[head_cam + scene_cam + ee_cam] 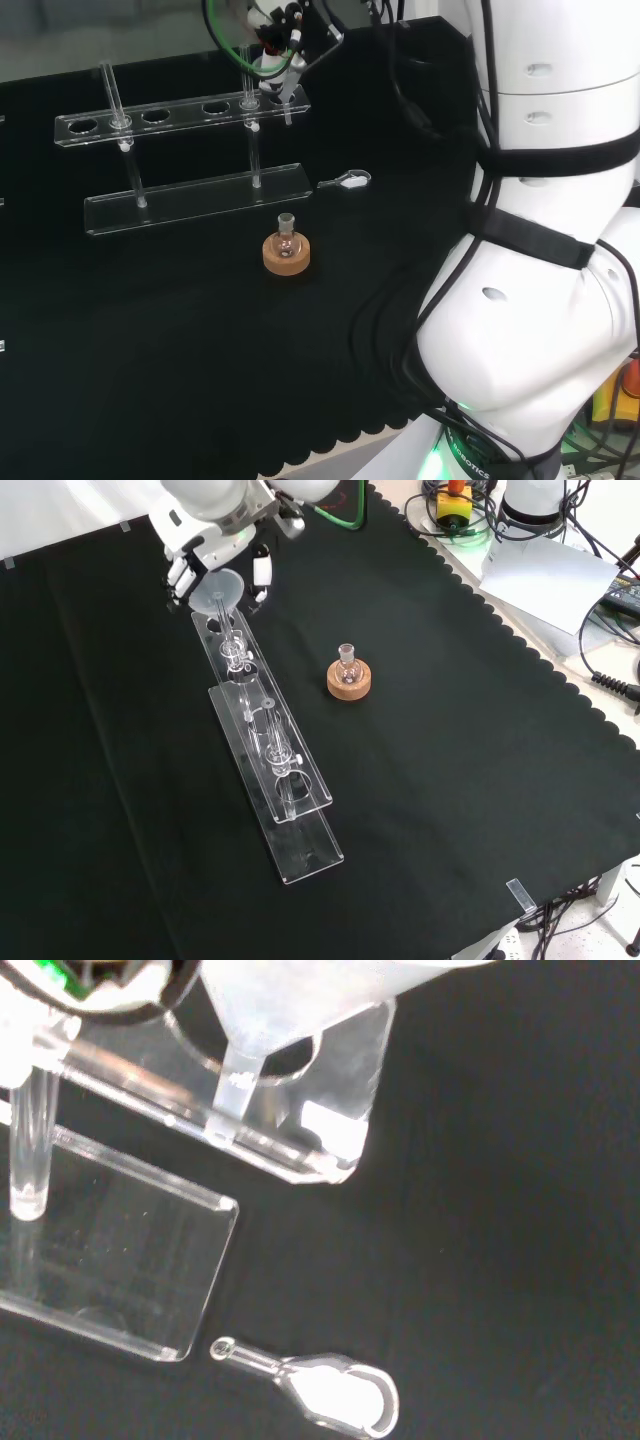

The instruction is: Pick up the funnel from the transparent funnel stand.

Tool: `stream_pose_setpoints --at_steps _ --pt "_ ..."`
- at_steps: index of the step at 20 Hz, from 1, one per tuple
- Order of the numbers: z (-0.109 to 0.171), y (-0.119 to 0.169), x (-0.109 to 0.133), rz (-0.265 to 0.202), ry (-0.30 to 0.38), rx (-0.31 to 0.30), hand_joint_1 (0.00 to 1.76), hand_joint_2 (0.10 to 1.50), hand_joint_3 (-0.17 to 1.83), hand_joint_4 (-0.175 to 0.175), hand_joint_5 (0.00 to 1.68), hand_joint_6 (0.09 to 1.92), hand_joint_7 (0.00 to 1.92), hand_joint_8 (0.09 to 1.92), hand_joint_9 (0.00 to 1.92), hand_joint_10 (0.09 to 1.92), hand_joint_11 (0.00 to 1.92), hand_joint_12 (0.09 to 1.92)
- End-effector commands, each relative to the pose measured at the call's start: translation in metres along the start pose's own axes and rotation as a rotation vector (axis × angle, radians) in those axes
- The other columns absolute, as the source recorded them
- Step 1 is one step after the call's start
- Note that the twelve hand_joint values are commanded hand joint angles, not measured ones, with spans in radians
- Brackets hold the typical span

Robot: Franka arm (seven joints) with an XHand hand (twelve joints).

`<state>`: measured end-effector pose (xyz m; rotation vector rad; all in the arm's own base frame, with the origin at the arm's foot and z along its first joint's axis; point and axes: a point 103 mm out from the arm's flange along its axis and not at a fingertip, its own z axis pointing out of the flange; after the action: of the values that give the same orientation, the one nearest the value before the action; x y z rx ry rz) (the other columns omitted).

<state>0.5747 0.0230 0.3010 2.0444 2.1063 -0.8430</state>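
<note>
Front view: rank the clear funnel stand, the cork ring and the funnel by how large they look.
1. Clear funnel stand, by far the largest, running down the cloth.
2. Cork ring and funnel: the two look alike, so I leave them unranked.

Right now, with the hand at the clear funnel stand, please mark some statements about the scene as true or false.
1. The hand is at the far end of the transparent funnel stand in the front view. True.
2. The translucent white funnel lies flat on the black cloth. False: it is upright at the stand's top rail.
3. A small glass flask sits on a round cork ring. True.
4. The cork ring touches the stand. False: it stands apart on the cloth.
5. A small clear clip lies on the cloth. True.
</note>
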Motion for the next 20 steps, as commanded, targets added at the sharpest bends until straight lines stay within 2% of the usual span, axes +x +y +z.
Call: stream_pose_setpoints --at_steps 1,10,20 --pt "-0.023 -0.023 -0.018 0.031 -0.011 -0.031 0.99 0.65 0.73 -0.002 0.91 0.59 0.95 0.61 1.34 0.33 0.96 1.04" --pt "-0.051 -0.081 -0.041 0.092 -0.003 -0.07 0.99 0.65 0.74 0.002 0.93 0.62 0.97 0.62 1.35 0.32 0.98 1.03" --pt "-0.046 -0.146 -0.032 0.114 0.022 -0.087 0.99 0.65 0.75 -0.003 0.93 0.64 0.98 0.62 1.35 0.32 0.99 1.03"
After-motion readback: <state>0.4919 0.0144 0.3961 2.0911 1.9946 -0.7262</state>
